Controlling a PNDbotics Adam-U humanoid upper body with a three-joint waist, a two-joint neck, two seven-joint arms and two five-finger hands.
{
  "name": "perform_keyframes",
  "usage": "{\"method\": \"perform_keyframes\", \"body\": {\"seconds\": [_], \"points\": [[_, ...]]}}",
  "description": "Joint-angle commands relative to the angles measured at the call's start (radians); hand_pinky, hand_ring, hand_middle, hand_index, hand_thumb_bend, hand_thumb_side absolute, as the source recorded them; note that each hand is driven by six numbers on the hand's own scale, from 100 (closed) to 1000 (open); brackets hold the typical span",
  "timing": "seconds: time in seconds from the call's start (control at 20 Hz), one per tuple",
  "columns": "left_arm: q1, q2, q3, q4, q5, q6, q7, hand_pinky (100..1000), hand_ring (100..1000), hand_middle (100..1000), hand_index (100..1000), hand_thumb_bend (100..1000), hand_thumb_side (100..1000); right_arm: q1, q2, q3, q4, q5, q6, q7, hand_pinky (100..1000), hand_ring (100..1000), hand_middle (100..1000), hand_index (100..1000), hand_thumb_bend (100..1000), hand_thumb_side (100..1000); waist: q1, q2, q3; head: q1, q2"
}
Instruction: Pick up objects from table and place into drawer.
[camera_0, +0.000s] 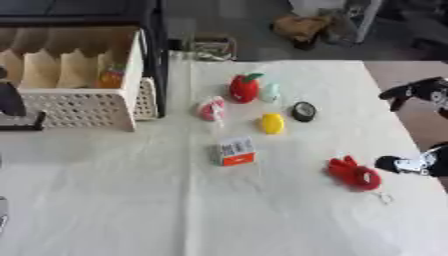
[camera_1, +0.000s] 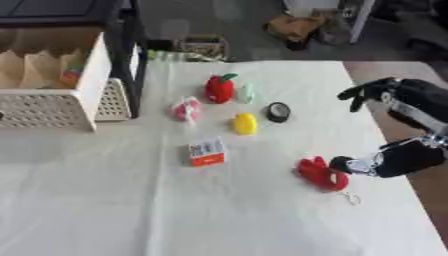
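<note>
Right hand (camera_1: 398, 150): fingers spread, thumb tip above the red soft toy (camera_1: 321, 174), grasping nothing
Red soft toy: table's (camera_1: 262, 220) 3 o'clock edge
White-and-orange box (camera_0: 236, 151): label unreadable; bare cloth toward 6 o'clock
Drawer (camera_0: 83, 107): white perforated, 10 o'clock
Left hand: cannot tell

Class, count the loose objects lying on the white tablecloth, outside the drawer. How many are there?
6. A red apple-like toy with a small pale thing beside it; a pink object; a yellow object; a dark round object; a small box; a red plush at the right hand.
</note>
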Motion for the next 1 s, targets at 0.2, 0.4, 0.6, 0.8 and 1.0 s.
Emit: {"method": "perform_keyframes", "body": {"seconds": [0.2, 0.4, 0.6, 0.8, 1.0], "points": [[-0.006, -0.003, -0.006, -0.009, -0.006, 0.014, -0.007, 225, 238, 428, 845, 100, 672, -0.034, -0.001, 0.036, 0.026, 0.051, 0.025, 0.066, 861, 806, 763, 900, 626, 467, -0.005, -0.013, 0.005, -0.012, -0.018], [-0.007, -0.008, -0.008, -0.009, -0.007, 0.02, -0.014, 225, 238, 428, 833, 100, 672, -0.04, 0.013, 0.059, 0.052, 0.076, 0.037, 0.097, 822, 771, 767, 888, 617, 455, -0.008, -0.01, 0.004, -0.016, -0.024], [-0.006, -0.013, -0.01, -0.009, -0.008, 0.025, -0.018, 225, 237, 428, 823, 100, 672, -0.048, 0.025, 0.085, 0.082, 0.105, 0.043, 0.117, 797, 755, 738, 861, 599, 471, -0.01, -0.009, 0.006, -0.019, -0.028], [-0.004, -0.017, -0.011, -0.009, -0.01, 0.027, -0.024, 224, 236, 428, 814, 100, 672, -0.057, 0.036, 0.106, 0.121, 0.148, 0.054, 0.11, 782, 752, 726, 840, 587, 478, -0.01, -0.008, 0.01, -0.023, -0.028], [-0.001, -0.022, -0.012, -0.009, -0.011, 0.031, -0.026, 224, 235, 427, 810, 100, 672, -0.059, 0.045, 0.128, 0.15, 0.181, 0.048, 0.109, 773, 747, 702, 826, 581, 476, -0.011, -0.006, 0.012, -0.025, -0.026]]}}
